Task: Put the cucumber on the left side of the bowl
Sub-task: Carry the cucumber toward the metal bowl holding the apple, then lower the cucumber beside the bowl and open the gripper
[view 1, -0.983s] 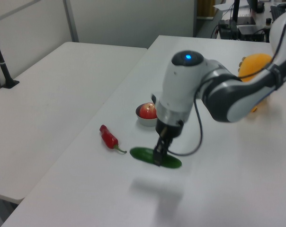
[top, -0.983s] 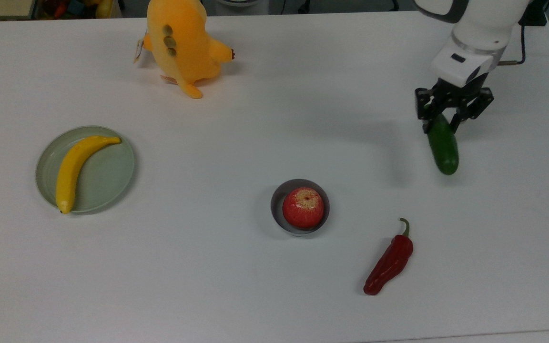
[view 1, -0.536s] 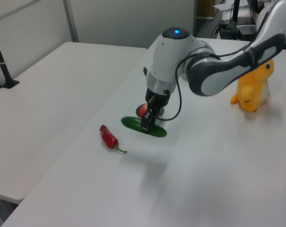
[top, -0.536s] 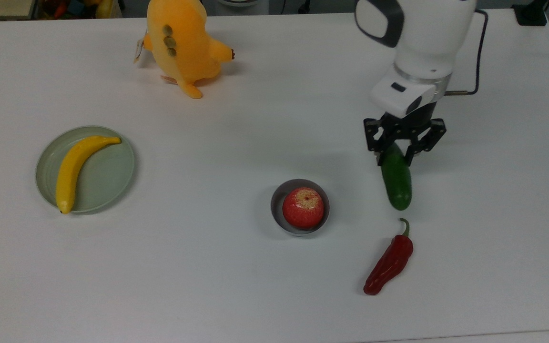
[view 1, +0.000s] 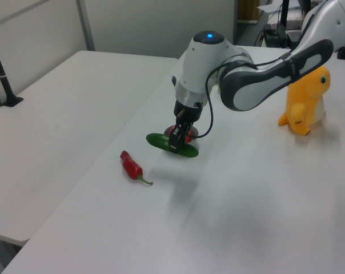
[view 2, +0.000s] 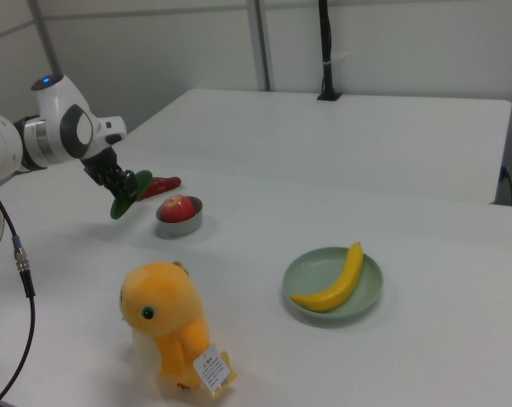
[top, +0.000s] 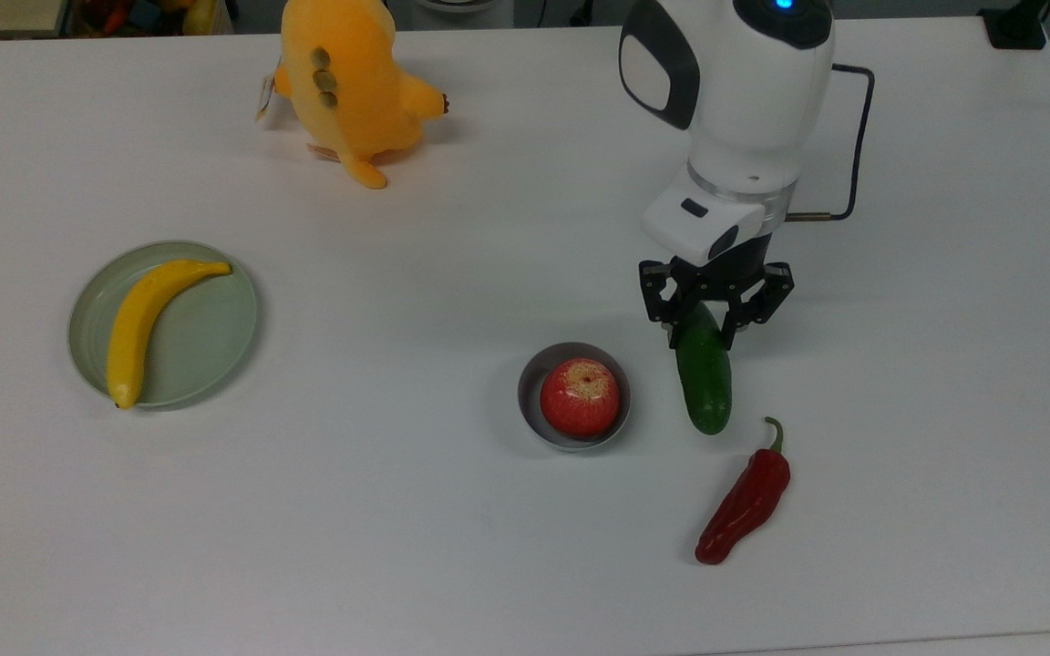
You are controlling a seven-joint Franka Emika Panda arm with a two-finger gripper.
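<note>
1 cucumber [top: 705, 383] clamped between the fingers [top: 676, 333], beside 1 bowl [top: 530, 390] with 1 apple [top: 580, 396].

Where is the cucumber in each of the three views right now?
Top view: cucumber, right of centre, held by the gripper.
Left view: cucumber, centre, under the arm.
Right view: cucumber, far left.
Shared landmark: the bowl holding the apple, beside it.
</note>
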